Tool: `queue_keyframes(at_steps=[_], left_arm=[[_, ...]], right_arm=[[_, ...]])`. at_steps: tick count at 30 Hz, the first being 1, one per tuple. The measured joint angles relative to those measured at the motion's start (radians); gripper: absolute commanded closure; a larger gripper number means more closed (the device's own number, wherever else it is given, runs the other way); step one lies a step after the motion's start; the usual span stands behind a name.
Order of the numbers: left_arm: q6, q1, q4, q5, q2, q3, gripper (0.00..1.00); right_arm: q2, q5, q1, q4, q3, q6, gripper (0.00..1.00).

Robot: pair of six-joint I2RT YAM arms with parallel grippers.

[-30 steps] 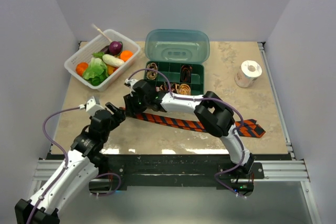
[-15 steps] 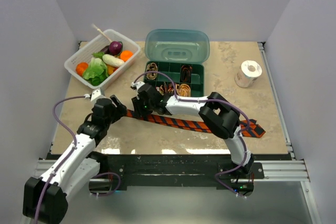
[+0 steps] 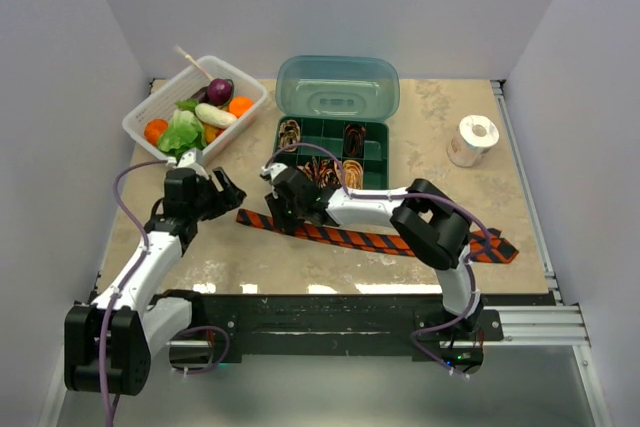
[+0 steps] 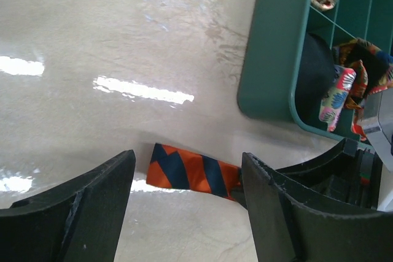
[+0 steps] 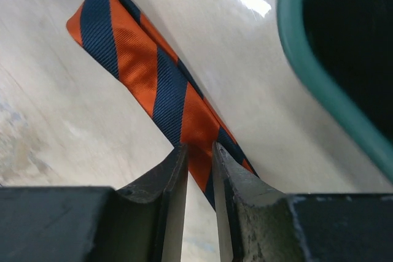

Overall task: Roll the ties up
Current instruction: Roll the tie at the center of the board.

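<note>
The right fingers pinched the orange-and-navy striped tie near its thin end — a narrow gap. The left fingers stood wide open beside that end.

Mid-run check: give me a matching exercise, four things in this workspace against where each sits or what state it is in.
Things:
1. striped tie
2. tape roll
3. white basket
4. left gripper

Places or states:
A. far right side, on its own
B. jaws wide open
C. far left corner
D. stretched flat across the middle

Pairs: 1-D, 2-A, 3-C, 4-B
</note>
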Motion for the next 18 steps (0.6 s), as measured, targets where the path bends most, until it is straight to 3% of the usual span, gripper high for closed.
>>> queue_keyframes(at_steps=[10,18], left_arm=[[-0.012,0.002,0.106,0.162,-0.028,-0.14,0.28],[-0.055,0.002,0.176,0.226,-0.047,-0.234,0.33]], right_arm=[[-0.153,0.023,0.0,-0.114,-0.152,-0.096,0.72],[-0.249,0.016,0.0,-0.137,-0.159,-0.113,0.7]])
